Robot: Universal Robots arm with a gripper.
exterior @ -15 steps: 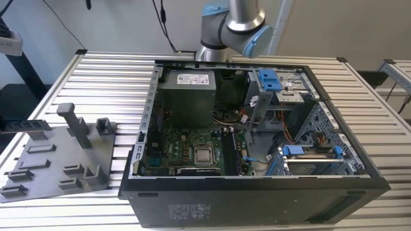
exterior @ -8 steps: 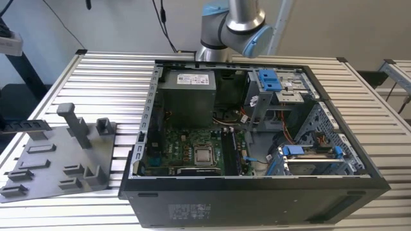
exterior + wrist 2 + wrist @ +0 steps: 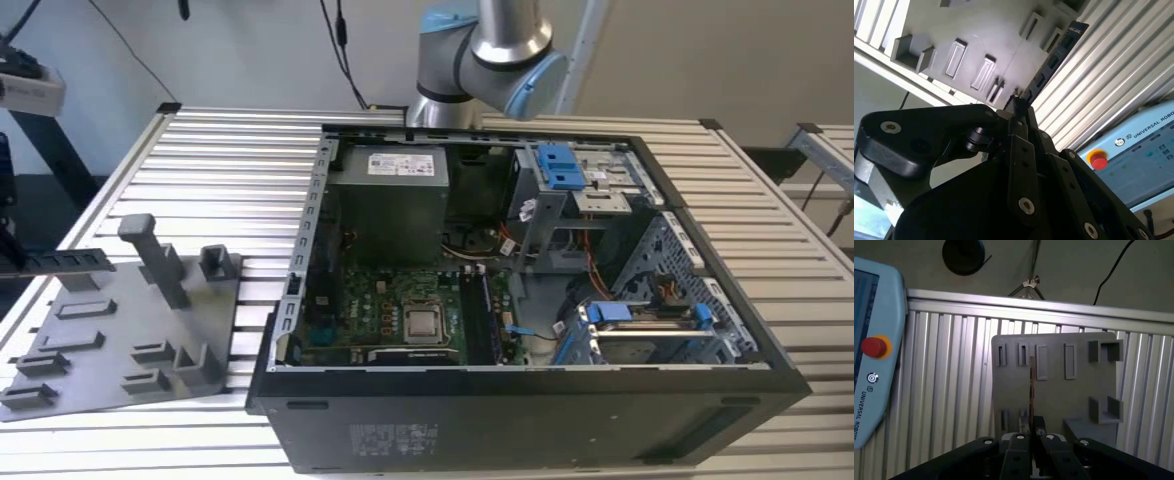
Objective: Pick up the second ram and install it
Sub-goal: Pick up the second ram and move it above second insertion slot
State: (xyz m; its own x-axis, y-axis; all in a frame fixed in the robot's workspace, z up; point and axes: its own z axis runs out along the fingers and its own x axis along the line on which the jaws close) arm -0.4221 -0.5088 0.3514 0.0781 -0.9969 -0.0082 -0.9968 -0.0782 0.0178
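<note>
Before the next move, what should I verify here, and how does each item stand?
1. Second ram gripped between the fingers: ok.
2. Ram straight, edge-on in the first wrist view: ok.
3. Ram clear above the grey tray: ok.
4. Computer case open, motherboard exposed: ok.
5. Free memory slot on the motherboard: cannot tell.
6. Teach pendant lying apart from the tray: ok.

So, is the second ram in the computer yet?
Out: the hand grips the second ram edge-on at the grey tray.
</note>
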